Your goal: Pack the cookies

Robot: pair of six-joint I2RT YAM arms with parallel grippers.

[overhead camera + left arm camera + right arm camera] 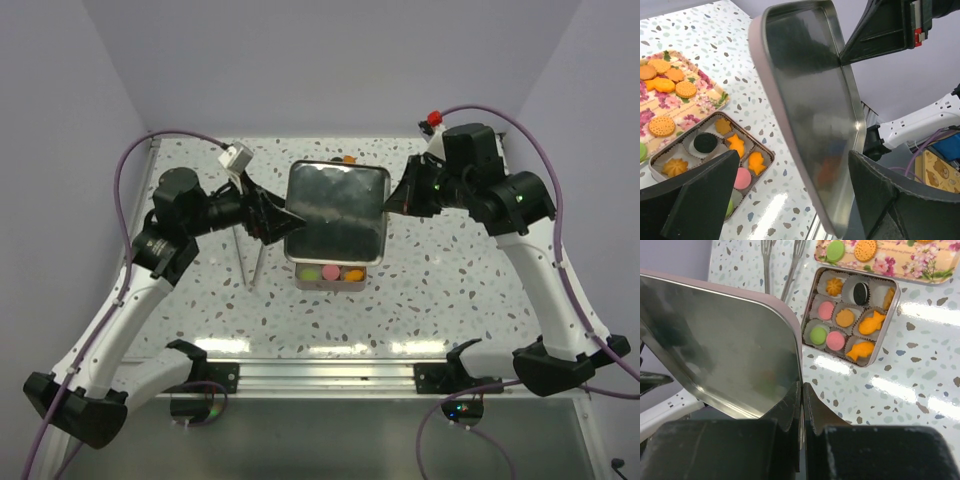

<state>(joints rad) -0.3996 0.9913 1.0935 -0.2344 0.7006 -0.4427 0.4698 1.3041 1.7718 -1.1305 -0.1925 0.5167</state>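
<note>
The right gripper (802,390) pinches the shiny square metal lid (335,210) by its edge. The left gripper (283,220) has its jaws spread at the opposite edge. Small cookies (845,317) (mostly orange) fill the compartmented silver tin (892,310) below.

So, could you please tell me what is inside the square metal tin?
Nine paper cups of cookies: orange, pink, green and one black. From above, the silver metal lid in the right gripper covers all but the near row.

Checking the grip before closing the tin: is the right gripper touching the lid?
Touching. The right wrist view shows the right gripper shut on the rim of the lid.
</note>
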